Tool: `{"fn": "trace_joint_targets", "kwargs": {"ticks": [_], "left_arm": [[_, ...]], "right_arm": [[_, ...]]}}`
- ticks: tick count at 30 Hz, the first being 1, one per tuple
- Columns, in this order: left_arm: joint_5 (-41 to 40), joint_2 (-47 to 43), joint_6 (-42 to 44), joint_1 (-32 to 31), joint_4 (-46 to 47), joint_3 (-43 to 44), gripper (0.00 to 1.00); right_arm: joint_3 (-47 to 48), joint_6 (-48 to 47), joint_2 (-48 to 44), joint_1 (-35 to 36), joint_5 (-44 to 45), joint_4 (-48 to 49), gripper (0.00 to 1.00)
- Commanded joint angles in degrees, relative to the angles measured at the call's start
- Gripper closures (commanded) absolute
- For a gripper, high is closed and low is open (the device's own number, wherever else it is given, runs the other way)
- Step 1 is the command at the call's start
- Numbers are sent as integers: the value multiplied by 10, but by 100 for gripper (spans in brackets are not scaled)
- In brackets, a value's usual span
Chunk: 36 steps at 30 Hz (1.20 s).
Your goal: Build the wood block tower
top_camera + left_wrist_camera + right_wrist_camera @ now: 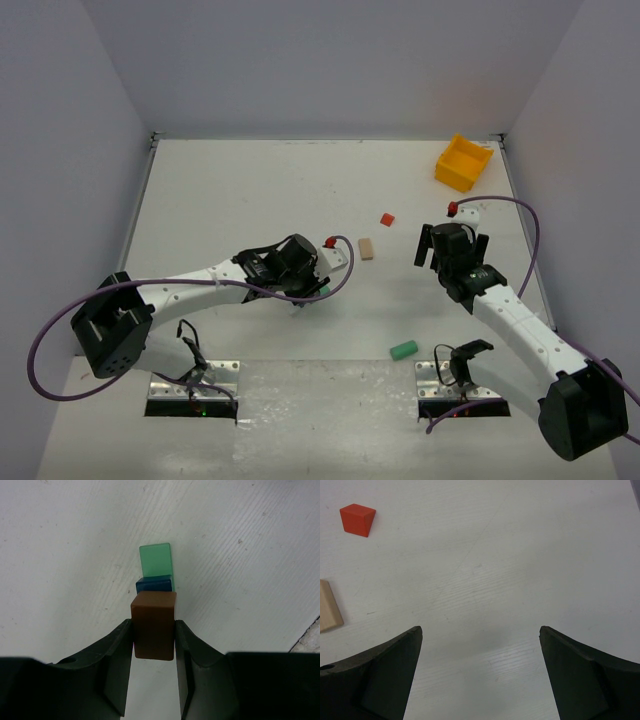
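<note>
The left gripper point(153, 647) has its two dark fingers point(117, 655) pressed against opposite sides of a brown block point(154, 622), which stands upright between them. Just past the block's far edge sits a blue block point(154, 585), with a pale green block point(156, 559) touching it beyond. Whether brown rests on blue cannot be told. The white table point(65, 555) lies underneath.

The left arm point(190, 285) and right arm point(520, 322) are white with black joints and purple cables point(38, 340).
</note>
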Motion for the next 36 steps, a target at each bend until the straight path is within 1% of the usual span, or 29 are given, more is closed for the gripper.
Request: {"fn": "trace_joint_targets", "kwargs": {"ticks": [1, 5, 8, 11, 16, 19, 22, 32, 36], "left_arm": [[8, -3, 4, -7, 18, -2, 83], [7, -2, 5, -7, 23, -2, 80], [6, -2, 8, -7, 23, -1, 79], [4, -1, 12, -7, 23, 0, 75], [2, -1, 12, -7, 23, 0, 73], [5, -1, 12, -7, 24, 1, 69], [5, -1, 10, -7, 24, 1, 69], [2, 0, 10, -7, 26, 2, 62], [4, -1, 13, -7, 24, 2, 61]], "right_arm": [[9, 3, 0, -2, 11, 8, 1], [9, 3, -2, -2, 11, 8, 1], [9, 2, -2, -2, 12, 7, 1], [9, 2, -2, -2, 12, 8, 1], [10, 2, -1, -2, 12, 8, 1], [9, 3, -1, -2, 10, 8, 1], [8, 3, -3, -2, 12, 8, 1], [7, 3, -7, -2, 13, 9, 1], [8, 3, -7, -2, 13, 8, 1]]}}
